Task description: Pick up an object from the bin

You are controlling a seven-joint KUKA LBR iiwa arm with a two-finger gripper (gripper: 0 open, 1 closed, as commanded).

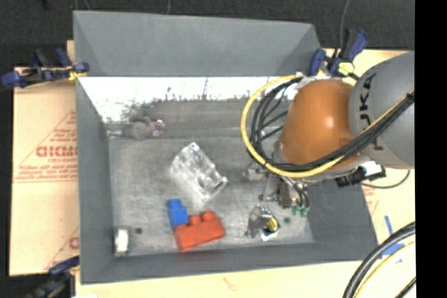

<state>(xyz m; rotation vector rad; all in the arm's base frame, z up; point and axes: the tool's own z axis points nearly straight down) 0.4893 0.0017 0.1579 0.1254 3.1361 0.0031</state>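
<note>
Camera view puts the tool (266,222) just right of the red brick (199,230), whose long axis runs roughly toward it; a blue brick (177,211) touches its upper-left end. Tool's opening: cannot tell.

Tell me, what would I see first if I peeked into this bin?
The big robot arm with its orange cover leans in from the right, its tool low in the front right of the bin. Near the front lie a red block and a blue block side by side, and a clear plastic piece sits mid-bin behind them.
</note>
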